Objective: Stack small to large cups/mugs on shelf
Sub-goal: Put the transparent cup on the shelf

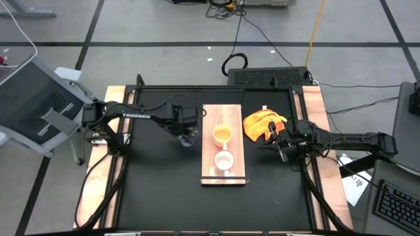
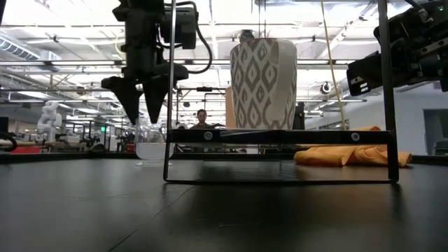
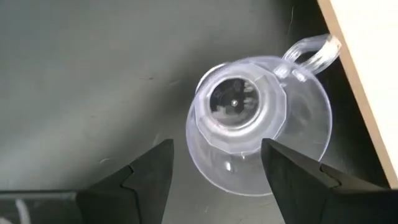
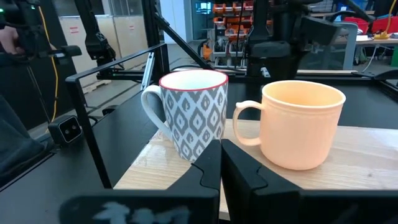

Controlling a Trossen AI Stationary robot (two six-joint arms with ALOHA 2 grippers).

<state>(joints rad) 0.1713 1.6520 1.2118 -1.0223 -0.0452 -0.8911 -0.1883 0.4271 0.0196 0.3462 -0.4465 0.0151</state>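
A clear glass cup (image 1: 189, 138) stands upright on the black tabletop just left of the wooden shelf board (image 1: 209, 134), its handle (image 3: 311, 51) toward the board. My left gripper (image 3: 214, 180) is open and hovers right above the cup (image 3: 258, 124), fingers pointing down; in the low view its fingertips (image 2: 143, 105) end just over the cup's rim (image 2: 152, 143). An orange-yellow mug (image 1: 222, 134) and a white patterned mug (image 1: 224, 160) stand on the board. My right gripper (image 1: 279, 145) is shut and empty at the table's right, beside the orange cloth (image 1: 264, 124).
The right wrist view looks level at the white patterned mug (image 4: 196, 115) and the orange-yellow mug (image 4: 301, 124) on the board (image 4: 367, 155). A black metal frame (image 2: 280, 136) stands around the table. Bare black tabletop lies on the near side (image 1: 164, 196).
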